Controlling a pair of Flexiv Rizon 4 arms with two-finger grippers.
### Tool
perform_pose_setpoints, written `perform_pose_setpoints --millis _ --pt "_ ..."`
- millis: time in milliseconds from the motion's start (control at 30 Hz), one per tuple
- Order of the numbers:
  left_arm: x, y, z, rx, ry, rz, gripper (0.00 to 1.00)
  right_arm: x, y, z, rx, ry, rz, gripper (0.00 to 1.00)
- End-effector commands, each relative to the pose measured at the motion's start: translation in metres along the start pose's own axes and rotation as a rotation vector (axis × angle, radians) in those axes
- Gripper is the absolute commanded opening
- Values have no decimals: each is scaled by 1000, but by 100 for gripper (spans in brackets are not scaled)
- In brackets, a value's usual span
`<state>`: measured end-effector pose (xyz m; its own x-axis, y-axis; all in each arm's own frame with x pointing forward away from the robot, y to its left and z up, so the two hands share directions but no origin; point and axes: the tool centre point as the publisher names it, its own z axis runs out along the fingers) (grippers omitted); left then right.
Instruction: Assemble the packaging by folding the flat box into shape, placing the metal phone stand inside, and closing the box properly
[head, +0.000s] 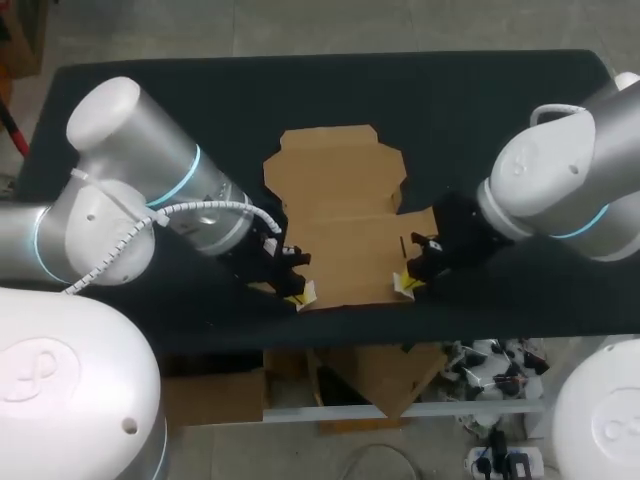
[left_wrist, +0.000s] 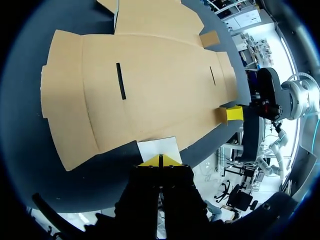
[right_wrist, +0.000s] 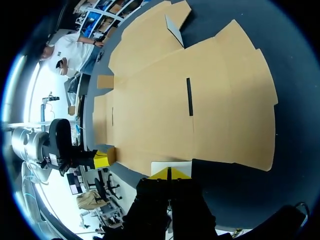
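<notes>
The flat brown cardboard box (head: 345, 225) lies unfolded on the dark table, with a narrow slot (left_wrist: 120, 81) cut near each side. My left gripper (head: 298, 294) is at the box's near left corner, shut, its yellow tips (left_wrist: 160, 161) against a small pale flap (left_wrist: 157, 147) on the near edge. At the near right corner my right gripper (head: 408, 285) is also shut, its tips (right_wrist: 169, 173) touching a matching pale flap (right_wrist: 171, 166). I cannot tell if either flap is pinched. Each wrist view shows the other arm's yellow fingertips (left_wrist: 234, 113) (right_wrist: 101, 159) beside a small brown tab. No metal phone stand is in view.
The box lies close to the front edge of the dark table (head: 480, 100), and both grippers hang right at that edge. Bare tabletop stretches behind the box and to either side of it.
</notes>
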<state>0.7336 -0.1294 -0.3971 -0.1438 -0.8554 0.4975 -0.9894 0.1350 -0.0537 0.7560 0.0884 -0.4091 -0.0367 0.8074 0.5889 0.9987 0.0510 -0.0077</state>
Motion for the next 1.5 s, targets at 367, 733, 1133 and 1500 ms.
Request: perform_pose_setpoints --millis 367,733,1133,1500 --pt "1 -2 11 29 -26 -13 0 0 -1 6 21 -25 -1 0" --pt "-3 -6 16 38 -34 -21 0 4 -4 9 26 -83 -18 0" --pt "-6 -9 23 54 -51 -22 0 3 -6 19 35 -142 -25 0" --pt "-4 -8 33 98 -119 -31 0 -3 -8 26 45 -178 0 0"
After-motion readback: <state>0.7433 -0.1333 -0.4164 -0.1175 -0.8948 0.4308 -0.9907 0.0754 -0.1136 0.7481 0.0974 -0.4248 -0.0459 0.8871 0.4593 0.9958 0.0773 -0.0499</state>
